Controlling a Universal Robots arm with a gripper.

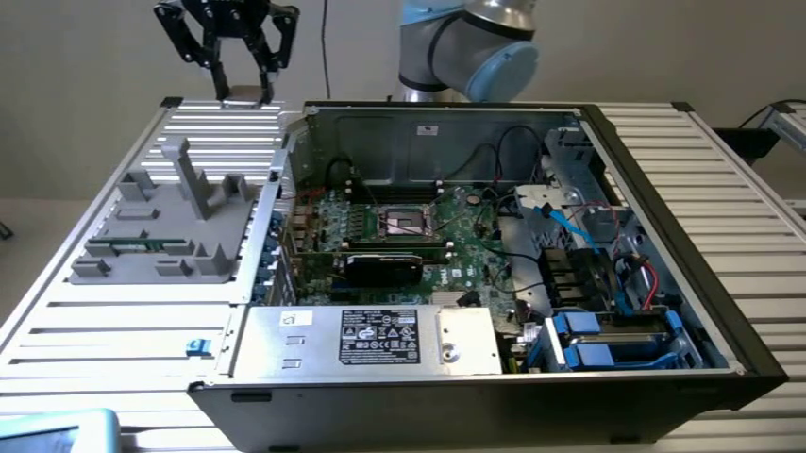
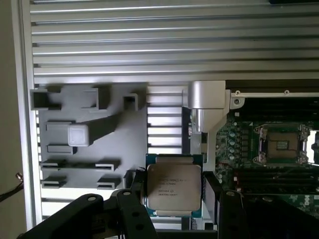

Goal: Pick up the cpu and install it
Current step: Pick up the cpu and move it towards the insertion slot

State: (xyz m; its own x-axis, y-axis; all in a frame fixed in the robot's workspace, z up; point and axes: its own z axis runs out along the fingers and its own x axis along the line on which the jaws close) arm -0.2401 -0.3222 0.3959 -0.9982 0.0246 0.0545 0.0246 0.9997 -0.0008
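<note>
The cpu (image 2: 173, 186) is silver-grey, the ribbed table (image 2: 149, 40) grey, the motherboard (image 2: 234, 144) green.

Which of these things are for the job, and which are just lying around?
For the job: cpu, held in the claw; dark square socket.
Just lying about: grey holder tray; silver power box; blue cables.
</note>
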